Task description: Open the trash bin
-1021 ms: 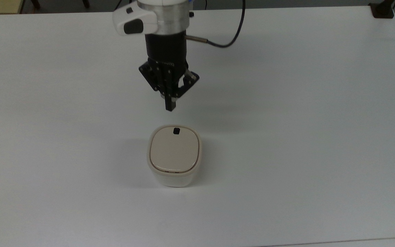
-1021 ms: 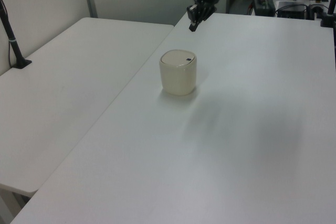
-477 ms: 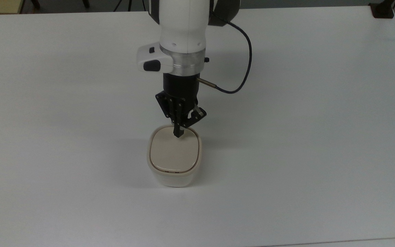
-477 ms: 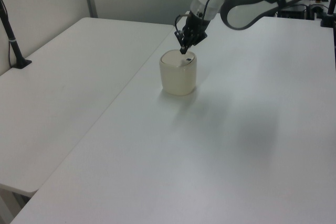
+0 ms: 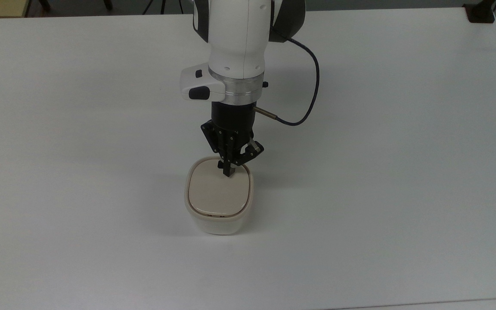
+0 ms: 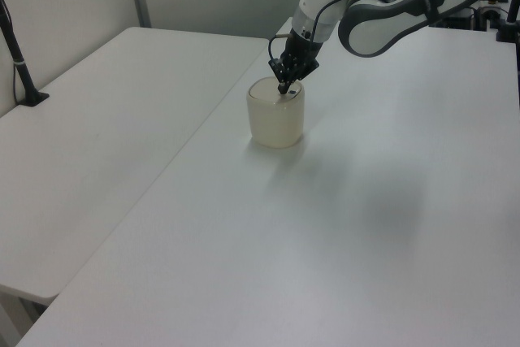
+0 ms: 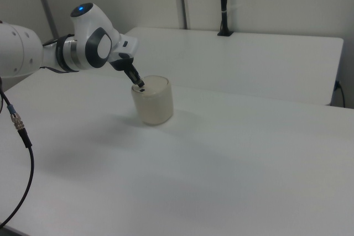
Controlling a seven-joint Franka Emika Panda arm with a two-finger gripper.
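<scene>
One relation decides the coming move: how the tip of the tool point(image 5: 228, 173) sits against the small black button point(image 5: 220, 164) on the lid point(image 5: 215, 191) of the trash bin point(image 5: 218, 215). In the top view the bin stands near the middle of the white worktop point(image 5: 403, 172), with the button at the lid's 12 o'clock edge and what looks like the hinge seam at 6 o'clock. The arm reaches in from 12 o'clock, and the tool's two fingers are pressed together into a single narrow point aimed downward. That point lies just toward 4 o'clock of the button in the top view, partly hiding it; only the button's 9 o'clock side shows. In the left view the tool's tip shows over the lid just left of the button, and the right view shows the tool point(image 7: 141, 87) at the lid's rim on the arm's side. Whether the tip is actually bearing on the button or on bare lid beside it cannot be told. The lid lies flat and shut, so the push that frees it seems not yet done; I judge a short shift toward 10 o'clock may be needed.
</scene>
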